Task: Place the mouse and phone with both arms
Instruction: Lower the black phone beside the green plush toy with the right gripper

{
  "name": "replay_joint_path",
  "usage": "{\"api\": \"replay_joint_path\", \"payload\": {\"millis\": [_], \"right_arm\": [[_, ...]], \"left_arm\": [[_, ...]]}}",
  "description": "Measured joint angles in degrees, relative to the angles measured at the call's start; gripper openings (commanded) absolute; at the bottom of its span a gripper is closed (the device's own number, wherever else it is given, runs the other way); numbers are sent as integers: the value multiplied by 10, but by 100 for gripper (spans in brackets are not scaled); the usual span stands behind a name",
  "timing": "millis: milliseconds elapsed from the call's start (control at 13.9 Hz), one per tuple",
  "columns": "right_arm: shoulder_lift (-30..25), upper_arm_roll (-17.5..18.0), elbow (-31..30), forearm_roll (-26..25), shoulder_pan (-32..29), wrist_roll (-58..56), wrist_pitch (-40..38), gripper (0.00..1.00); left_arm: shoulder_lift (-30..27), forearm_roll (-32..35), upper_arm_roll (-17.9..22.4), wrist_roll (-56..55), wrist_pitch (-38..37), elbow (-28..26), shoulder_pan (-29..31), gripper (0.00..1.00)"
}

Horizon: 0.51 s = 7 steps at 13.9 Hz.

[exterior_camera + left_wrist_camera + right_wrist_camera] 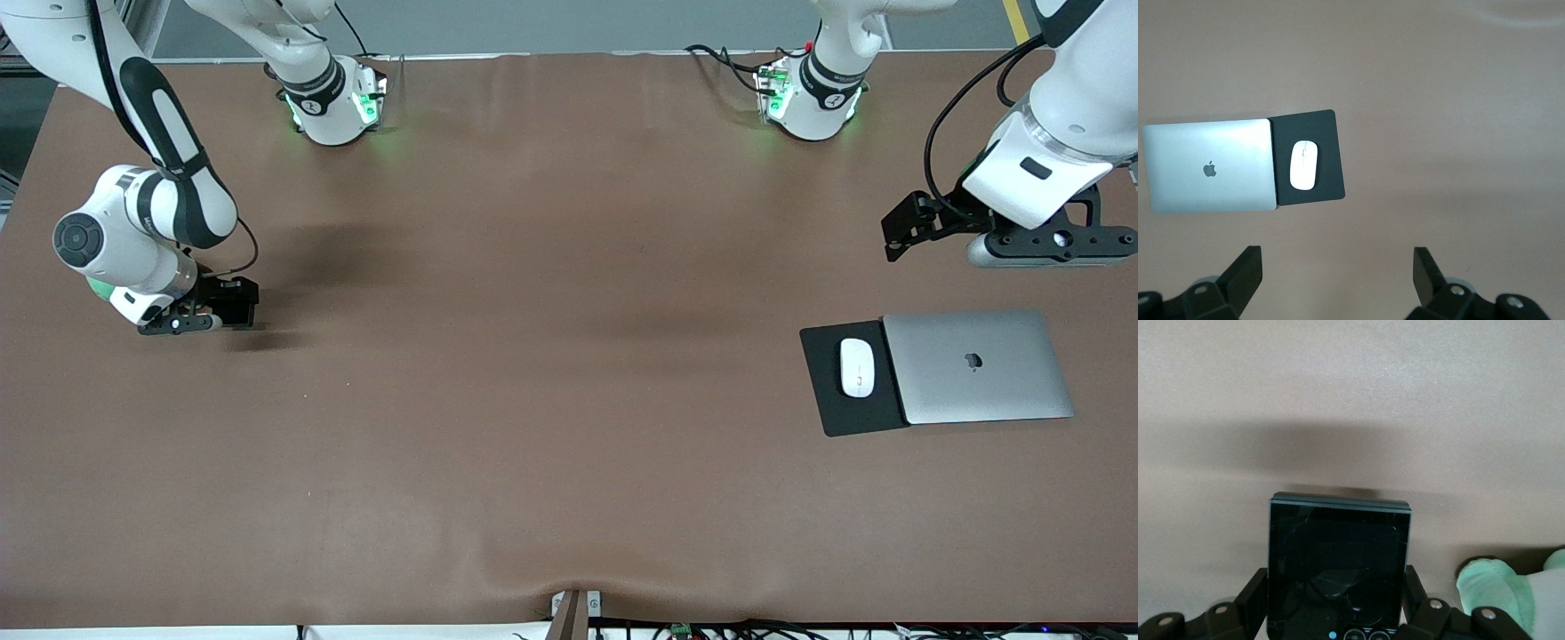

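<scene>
Brown counter (533, 400), wide and mostly bare. Toward the left arm's end, midway between the counter's base edge and its camera edge, a closed silver laptop (976, 366) lies flat with a black mouse pad (829, 391) tucked against its side.

Mouse (857, 367) sits on the pad, upright, touching nothing else. That half of the task looks done, as far as I can judge.

Phone (1338, 570) not yet down. It is clamped between the fingers of the right pincer (233, 305), screen toward the wrist camera, low over the counter near the edge at the right arm's end. Whether its lower edge touches the surface I cannot tell. Left to do, in my reading: set it down and let go.

Right arm folded low, elbow out past the counter's edge, wrist bent down so the pincer points nearly straight at the surface.

Left pincer (902, 233) hangs empty over bare counter near the edge at the left arm's end, jaws spread wide, laptop and mouse in its wrist view. This arm appears to be waiting.

A pale green soft object (1511, 587) shows beside the right pincer; what it is I cannot tell.
</scene>
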Motion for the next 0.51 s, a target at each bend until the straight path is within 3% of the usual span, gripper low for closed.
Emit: {"api": "replay_joint_path", "payload": {"millis": [433, 505], "right_arm": [[2, -7, -26, 0, 0, 0, 40, 20], [2, -7, -30, 0, 0, 0, 44, 27]], "left_arm": [[0, 0, 2, 26, 1, 0, 0, 100], [0, 0, 3, 32, 2, 1, 1, 100]]}}
